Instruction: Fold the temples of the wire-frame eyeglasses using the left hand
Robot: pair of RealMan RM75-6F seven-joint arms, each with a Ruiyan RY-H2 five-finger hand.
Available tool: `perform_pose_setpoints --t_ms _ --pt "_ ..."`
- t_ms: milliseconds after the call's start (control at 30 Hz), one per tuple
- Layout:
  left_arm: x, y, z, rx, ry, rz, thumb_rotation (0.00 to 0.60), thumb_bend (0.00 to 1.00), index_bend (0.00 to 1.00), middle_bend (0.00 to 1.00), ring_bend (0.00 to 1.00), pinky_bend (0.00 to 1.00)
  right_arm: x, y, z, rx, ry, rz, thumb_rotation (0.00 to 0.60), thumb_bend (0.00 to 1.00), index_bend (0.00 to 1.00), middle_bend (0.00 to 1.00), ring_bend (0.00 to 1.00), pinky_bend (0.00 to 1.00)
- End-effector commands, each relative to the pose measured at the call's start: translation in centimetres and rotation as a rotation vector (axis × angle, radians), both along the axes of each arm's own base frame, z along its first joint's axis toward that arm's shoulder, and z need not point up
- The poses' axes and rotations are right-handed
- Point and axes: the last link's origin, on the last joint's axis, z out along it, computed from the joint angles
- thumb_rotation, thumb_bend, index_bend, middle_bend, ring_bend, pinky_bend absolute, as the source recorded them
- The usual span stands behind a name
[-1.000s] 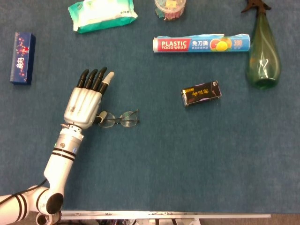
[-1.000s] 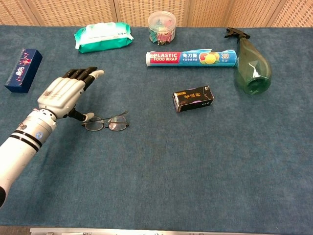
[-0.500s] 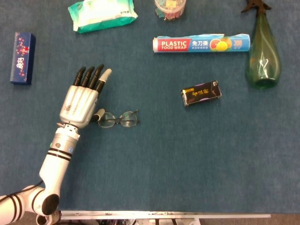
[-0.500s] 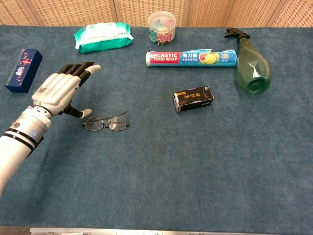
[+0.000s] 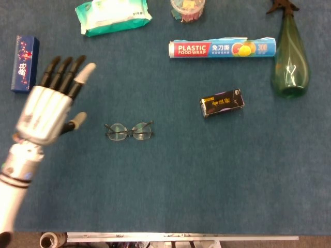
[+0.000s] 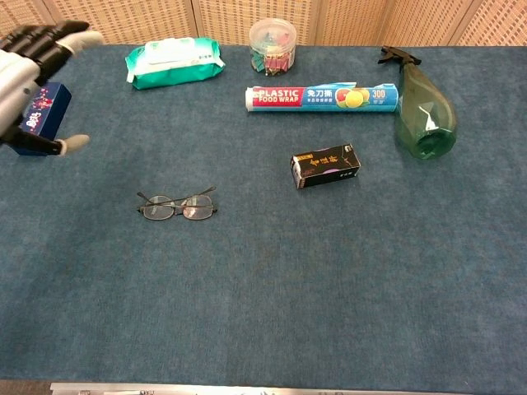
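The wire-frame eyeglasses (image 5: 129, 130) (image 6: 177, 205) lie flat on the blue cloth with both temples lying close along the frame. My left hand (image 5: 47, 106) (image 6: 25, 76) hovers well to the left of them, raised off the table. Its fingers are stretched out and apart, and it holds nothing. There is a clear gap between the thumb and the glasses. My right hand does not show in either view.
A dark blue box (image 5: 24, 63) lies at the far left near my hand. A green wipes pack (image 5: 113, 15), a tub of clips (image 5: 187, 9), a plastic wrap box (image 5: 221, 48), a green spray bottle (image 5: 289, 54) and a small black box (image 5: 221, 103) lie further off.
My left hand has lifted off beside the glasses and drawn away to the left and up. The glasses stay where they were.
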Motion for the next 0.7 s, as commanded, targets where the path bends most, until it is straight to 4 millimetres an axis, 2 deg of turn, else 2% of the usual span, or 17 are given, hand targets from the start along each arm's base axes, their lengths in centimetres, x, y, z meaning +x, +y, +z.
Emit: perform_pose_setpoints --t_ms 33,100,200,400,700 --pt "-1.0 -2.1 2.4 0.038 -0.008 -0.016 0.6 0.2 0.09 0.0 0.0 0.0 0.2 -0.2 -0.4 0.012 0.011 0.001 0.6 0.19 0.33 0.29 0.23 0.38" --pt "-2.0 -2.9 2.8 0.044 0.014 -0.008 0.6 0.2 0.15 0.0 0.0 0.0 0.4 -0.3 -0.7 0.023 0.021 0.003 0.6 0.19 0.33 0.29 0.23 0.38" --pt "-3.4 -3.9 3.3 0.053 0.048 0.015 0.6 0.2 0.18 0.0 0.0 0.0 0.5 -0.6 -1.0 0.035 0.032 0.0 0.6 0.19 0.33 0.29 0.23 0.38" --pt "-5.7 -5.0 4.4 0.075 0.019 0.071 0.6 0.2 0.2 0.03 0.01 0.0 0.7 -1.2 -1.6 0.059 0.05 -0.015 0.6 0.19 0.33 0.29 0.23 0.38" --pt "-7.7 -6.4 6.1 0.16 -0.026 0.153 0.6 0.2 0.21 0.07 0.03 0.0 1.1 -1.9 -2.5 0.089 0.078 -0.022 0.6 0.19 0.33 0.3 0.23 0.38"
